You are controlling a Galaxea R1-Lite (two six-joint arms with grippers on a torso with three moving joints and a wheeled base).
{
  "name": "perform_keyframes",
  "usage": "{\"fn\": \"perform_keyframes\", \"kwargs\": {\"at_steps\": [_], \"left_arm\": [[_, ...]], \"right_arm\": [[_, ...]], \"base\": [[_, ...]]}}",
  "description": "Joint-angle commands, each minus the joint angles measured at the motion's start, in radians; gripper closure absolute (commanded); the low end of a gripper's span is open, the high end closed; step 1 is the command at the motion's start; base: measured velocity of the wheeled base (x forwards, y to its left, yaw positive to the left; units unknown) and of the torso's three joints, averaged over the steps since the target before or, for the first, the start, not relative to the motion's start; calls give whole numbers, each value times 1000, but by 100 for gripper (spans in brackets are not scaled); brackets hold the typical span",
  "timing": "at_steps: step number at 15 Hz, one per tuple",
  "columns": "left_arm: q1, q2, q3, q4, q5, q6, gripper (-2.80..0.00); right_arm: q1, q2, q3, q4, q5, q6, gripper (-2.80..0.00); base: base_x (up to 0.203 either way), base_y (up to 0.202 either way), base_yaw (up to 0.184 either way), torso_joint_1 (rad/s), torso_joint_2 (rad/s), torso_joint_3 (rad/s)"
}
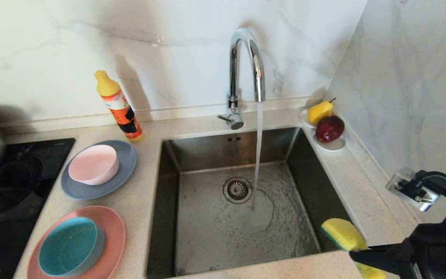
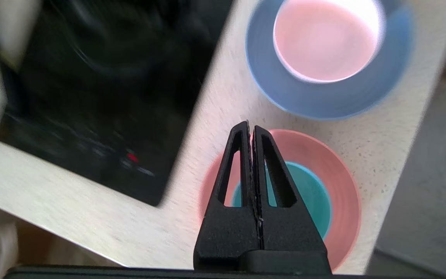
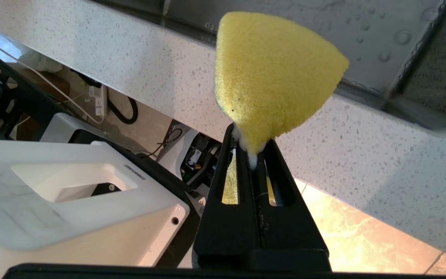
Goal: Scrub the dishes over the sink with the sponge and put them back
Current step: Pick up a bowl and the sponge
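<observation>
Right tool (image 3: 252, 149) pinches the sponge (image 1: 343, 233) at the sink's (image 1: 238, 236) near corner, left tool (image 2: 251, 130) (closed, empty) moves toward the bowls and must open to grab one.

The left gripper (image 2: 251, 130) is matte black plastic: two tapering fingers, each pierced by a long triangular slot, rising from one broad black base. The right gripper (image 3: 251, 149) has the same build. Beside the sink (image 1: 168, 201), the right arm (image 1: 432, 248) is black, with a thick black cable (image 1: 445, 186) arching from a silver bracket (image 1: 410, 190).
</observation>
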Motion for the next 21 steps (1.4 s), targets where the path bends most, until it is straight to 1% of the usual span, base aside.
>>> {"fn": "perform_keyframes", "kwargs": {"at_steps": [1,2,3,4,6,8,12,13,15,17,18,19,21], "left_arm": [[107,274,-109,64,-101,-38,0],[160,330,-137,90,-168,-56,0],[202,370,-150,104,-218,-74,0],[230,402,-156,110,-255,-92,-280],[263,436,-157,109,-333,-134,-280],[263,443,-153,104,-378,-165,-280],[263,501,-151,91,-387,-206,-280],[263,516,-145,71,-390,-214,-280],[262,537,-128,31,-416,-225,-280],[262,549,-128,0,-424,-251,-280],[260,552,-128,-15,-427,-252,-280],[259,554,-129,-29,-444,-253,-280],[256,567,-133,-33,-461,-255,-280]], "right_arm": [[1,11,-3,0,1,1,0],[0,11,0,-1,1,1,0],[0,12,5,-5,1,1,0],[0,14,7,-5,1,1,0],[-1,19,9,-5,1,1,0],[-2,27,8,-7,1,1,0],[-2,38,11,-7,1,3,0],[-3,42,9,-7,1,3,0],[-6,44,11,-8,1,3,0],[-13,46,8,-8,1,3,0],[-18,51,7,-8,1,2,0],[-20,55,6,-8,1,1,0],[-20,62,6,-8,4,3,0]], "base": [[0,0,0,0,0,0],[0,0,0,0,0,0],[0,0,0,0,0,0],[0,0,0,0,0,0],[0,0,0,0,0,0],[0,0,0,0,0,0],[0,0,0,0,0,0],[0,0,0,0,0,0],[0,0,0,0,0,0],[0,0,0,0,0,0],[0,0,0,0,0,0],[0,0,0,0,0,0],[0,0,0,0,0,0]]}}
